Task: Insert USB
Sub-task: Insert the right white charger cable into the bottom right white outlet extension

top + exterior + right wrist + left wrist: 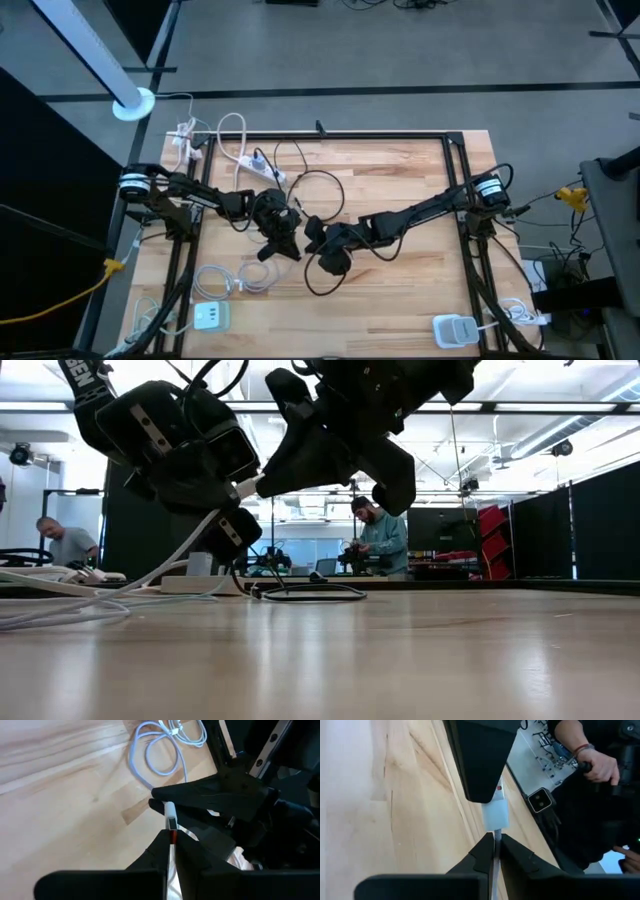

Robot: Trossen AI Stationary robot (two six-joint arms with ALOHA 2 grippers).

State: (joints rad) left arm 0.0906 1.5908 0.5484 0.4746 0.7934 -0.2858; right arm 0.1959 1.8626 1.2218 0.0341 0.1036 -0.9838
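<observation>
My two grippers meet above the middle of the wooden table [400, 300]. My left gripper [495, 851] is shut on a thin white cable [170, 565] just behind its white plug [495, 815]. My right gripper [170, 847] is shut on a small USB piece with a red mark [172, 837], whose dark front end [171, 823] lines up with the white plug [170, 810]. In the low view the plug [250, 486] sits between the two grippers, well above the table. Whether the two pieces are joined, I cannot tell. My left gripper pinches the white cable [495, 842] between its two fingertips, right behind the plug, with the fingers running along the cable. The plug sticks out beyond the tips, lifted clear; the cable hangs slack behind down to the table. My right gripper pinches the red-marked USB piece [172, 840] between its fingertips, at its rear end. The fingers slant down from the table's right side, in line with the piece. It is lifted clear and points at the white plug.
A coiled white cable [245, 278] and a white charger [210, 317] lie at the near left, another white block [455, 328] at the near right. A black cable loop [320, 195] and a power strip [265, 165] lie farther back. People stand beyond the table [380, 535].
</observation>
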